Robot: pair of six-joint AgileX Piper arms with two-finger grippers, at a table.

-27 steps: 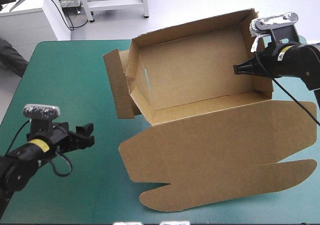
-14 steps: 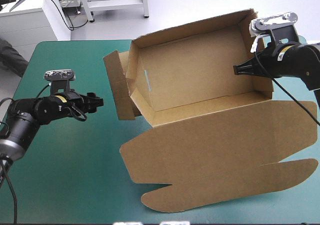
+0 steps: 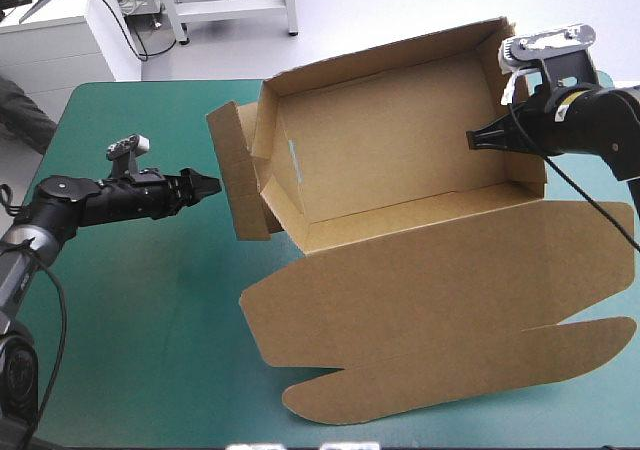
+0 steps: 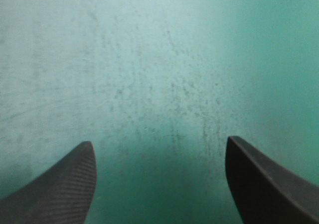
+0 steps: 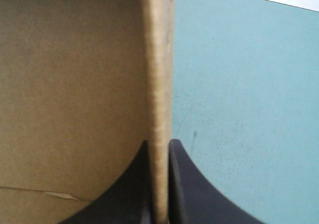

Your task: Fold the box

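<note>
High view: left gripper [image 3: 207, 183], fingers spread, has neared the box [image 3: 400, 160]; right gripper [image 3: 472, 140] pinches its wall.

One box [image 3: 420, 270], two claws (left claw [image 3: 208, 184], right claw [image 3: 473, 140]), one table [image 3: 130, 300]

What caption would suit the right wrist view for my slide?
The right tool shut on an upright wall of the brown box, with the teal-green cover beside it.
</note>
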